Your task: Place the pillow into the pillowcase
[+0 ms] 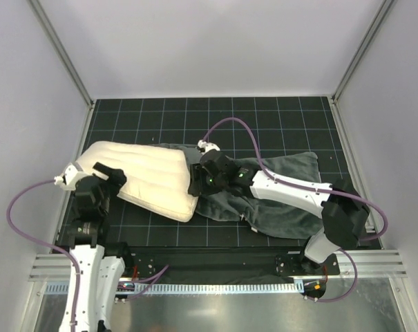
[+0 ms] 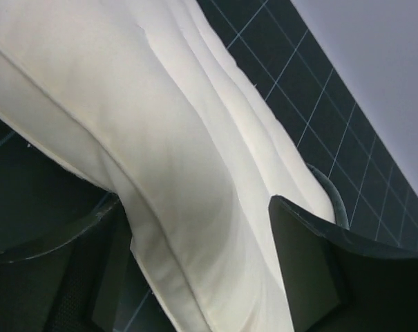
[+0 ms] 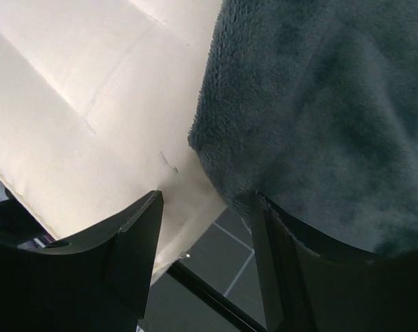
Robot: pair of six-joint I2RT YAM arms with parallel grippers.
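Observation:
The cream pillow (image 1: 150, 178) lies slantwise on the left half of the mat, its right end against the grey pillowcase (image 1: 281, 190), which lies crumpled to the right. My left gripper (image 1: 110, 173) is at the pillow's left end. In the left wrist view the gripper (image 2: 198, 256) is open, with the pillow's seamed edge (image 2: 160, 138) lying loose between its jaws. My right gripper (image 1: 193, 181) is where pillow and pillowcase meet. In the right wrist view the gripper (image 3: 205, 200) is open: pillow (image 3: 91, 104) by its left finger, plush pillowcase (image 3: 319, 104) draped on the right finger, bare mat in the gap.
A black grid mat (image 1: 264, 114) covers the table, boxed in by white walls with metal posts (image 1: 60, 52) at the back corners. A metal rail (image 1: 215, 266) runs along the near edge. Purple cables (image 1: 236, 124) loop from both arms.

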